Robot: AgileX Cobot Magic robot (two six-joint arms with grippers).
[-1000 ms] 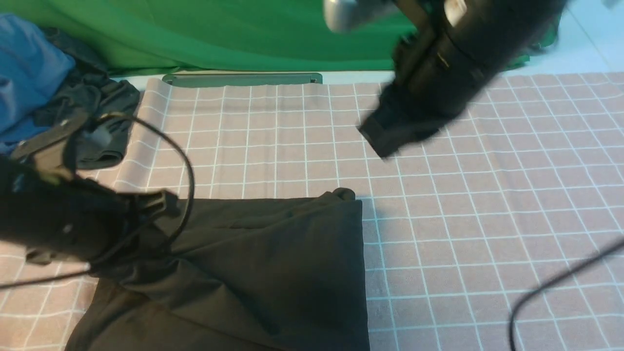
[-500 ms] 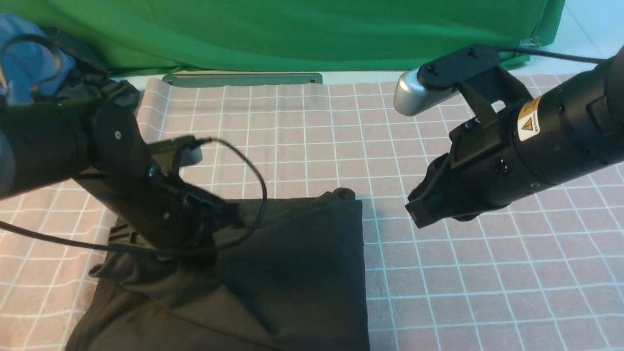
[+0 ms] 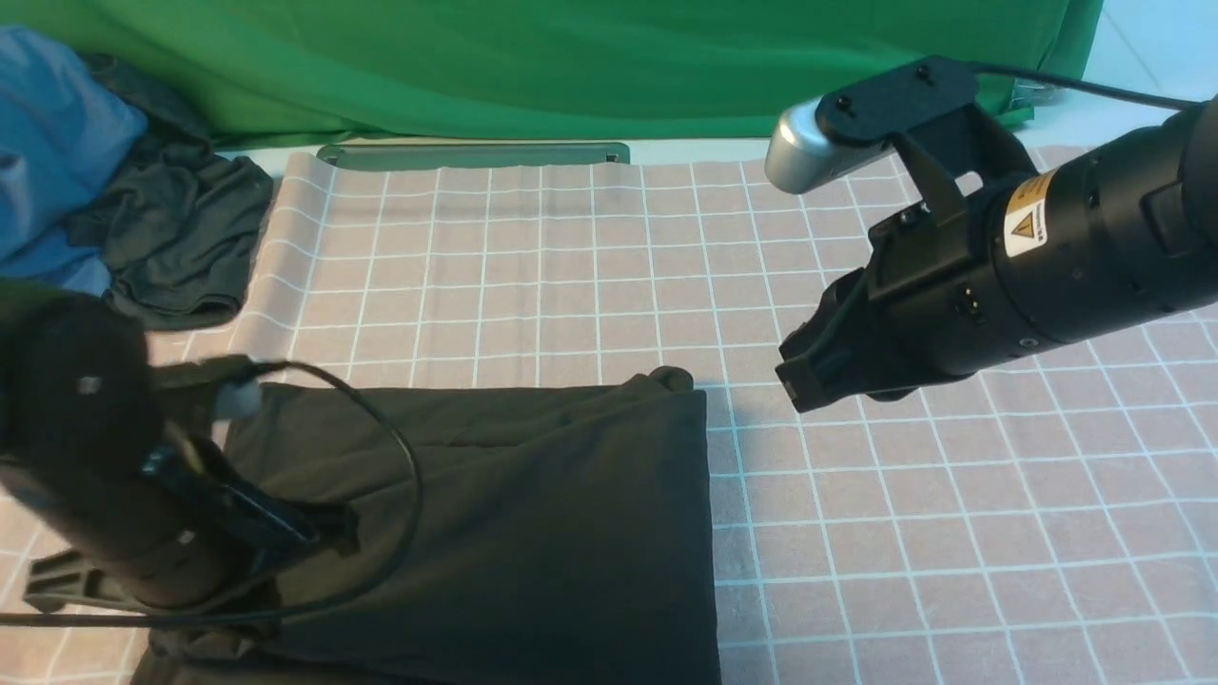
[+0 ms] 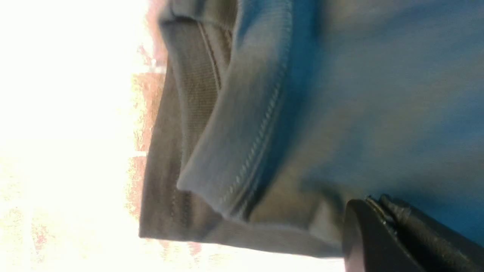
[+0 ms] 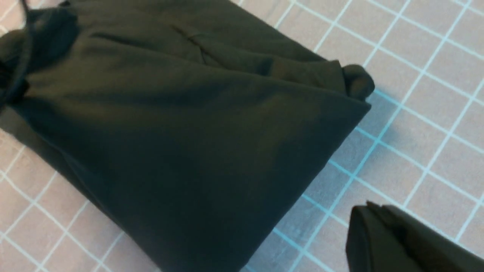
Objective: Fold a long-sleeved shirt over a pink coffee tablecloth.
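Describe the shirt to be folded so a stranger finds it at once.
A wide pink tablecloth with a white grid fills the scene. On its near left part lies the long-sleeved shirt, large, black, folded flat. The other dark garment is smaller, crumpled, at the far left beside a blue garment.

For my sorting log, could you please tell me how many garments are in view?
3: a folded black knit long-sleeved shirt, near on the pink grid-pattern tablecloth; a crumpled dark grey-green garment at its far-left edge; a blue garment beside that. Others may be hidden underneath.
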